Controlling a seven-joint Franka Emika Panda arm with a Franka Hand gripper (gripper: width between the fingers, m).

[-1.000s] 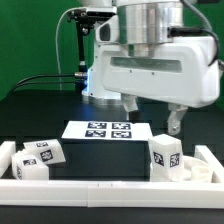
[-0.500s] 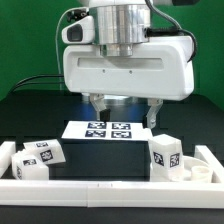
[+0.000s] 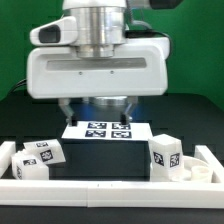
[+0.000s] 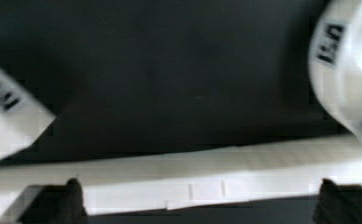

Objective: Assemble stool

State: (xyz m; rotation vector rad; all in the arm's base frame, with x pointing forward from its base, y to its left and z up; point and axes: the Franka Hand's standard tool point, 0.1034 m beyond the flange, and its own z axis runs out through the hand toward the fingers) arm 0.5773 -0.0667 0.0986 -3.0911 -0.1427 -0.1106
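Three chunky white stool legs with black-and-white tags are near the front rail, two [image 3: 38, 158] at the exterior view's left and one [image 3: 165, 153] at its right. A round white part [image 3: 205, 172], probably the seat, lies low at the far right, partly hidden by the rail. My gripper [image 3: 98, 108] hangs above the middle of the table, open and holding nothing. In the wrist view its dark fingertips [image 4: 53, 202] stand wide apart over a white rail [image 4: 196, 175]. A tagged leg shows at the left there, the round tagged seat at the right [image 4: 347, 70].
The marker board [image 3: 105, 130] lies flat on the black table behind the legs. Long white frame rails run along the front [image 3: 110, 190] and both sides. A green backdrop and black cables are at the back left.
The gripper has swung from the exterior view's right to its middle and now fills more of that view. It stayed open. The legs have not moved.
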